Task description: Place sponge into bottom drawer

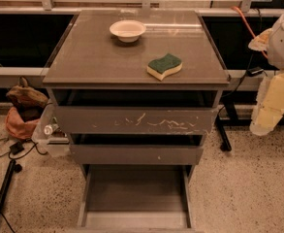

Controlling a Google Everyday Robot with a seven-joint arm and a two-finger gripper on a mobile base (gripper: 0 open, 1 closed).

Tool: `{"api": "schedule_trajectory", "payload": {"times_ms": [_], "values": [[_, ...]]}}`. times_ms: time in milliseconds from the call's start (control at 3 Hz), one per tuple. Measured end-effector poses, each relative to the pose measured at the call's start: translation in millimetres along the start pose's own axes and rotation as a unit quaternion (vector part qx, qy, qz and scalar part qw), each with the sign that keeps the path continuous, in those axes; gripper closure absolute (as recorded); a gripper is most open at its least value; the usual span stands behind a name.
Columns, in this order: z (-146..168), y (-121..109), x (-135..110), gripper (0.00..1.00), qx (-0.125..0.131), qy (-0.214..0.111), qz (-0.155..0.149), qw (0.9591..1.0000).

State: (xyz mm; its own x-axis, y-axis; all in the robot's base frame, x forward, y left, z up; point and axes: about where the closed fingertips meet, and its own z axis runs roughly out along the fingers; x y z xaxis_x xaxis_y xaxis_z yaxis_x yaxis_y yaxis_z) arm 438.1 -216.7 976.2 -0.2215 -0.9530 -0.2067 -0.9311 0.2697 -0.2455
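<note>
Here, sponge (165, 66) near bowl (127, 30) on cabinet top (98, 57), bottom drawer (136, 191) open, gripper (270, 111) far right, state unclear.

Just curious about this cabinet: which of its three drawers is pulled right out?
The bottom drawer, its flat grey floor showing; the scratched drawer and middle drawer above show only their fronts. The gripper hangs right of the cabinet.

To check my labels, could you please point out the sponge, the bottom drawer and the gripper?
sponge (165, 63), camera view, its green top face.
bottom drawer (136, 191), camera view, its bare floor.
gripper (270, 108), camera view, the pale part hanging at the right edge.
</note>
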Motion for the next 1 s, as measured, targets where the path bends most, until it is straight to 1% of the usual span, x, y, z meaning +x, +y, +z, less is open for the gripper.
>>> {"api": "schedule_trajectory", "payload": {"times_ms": [333, 667, 1000], "values": [[0.0, 0.0, 0.0, 0.00, 0.000, 0.000, 0.000, 1.0000], [10.5, -7.3, -8.5, 0.00, 0.006, -0.017, -0.009, 0.9998], [26.9, -35.0, -37.0, 0.00, 0.021, -0.058, -0.044, 0.9971]]}}
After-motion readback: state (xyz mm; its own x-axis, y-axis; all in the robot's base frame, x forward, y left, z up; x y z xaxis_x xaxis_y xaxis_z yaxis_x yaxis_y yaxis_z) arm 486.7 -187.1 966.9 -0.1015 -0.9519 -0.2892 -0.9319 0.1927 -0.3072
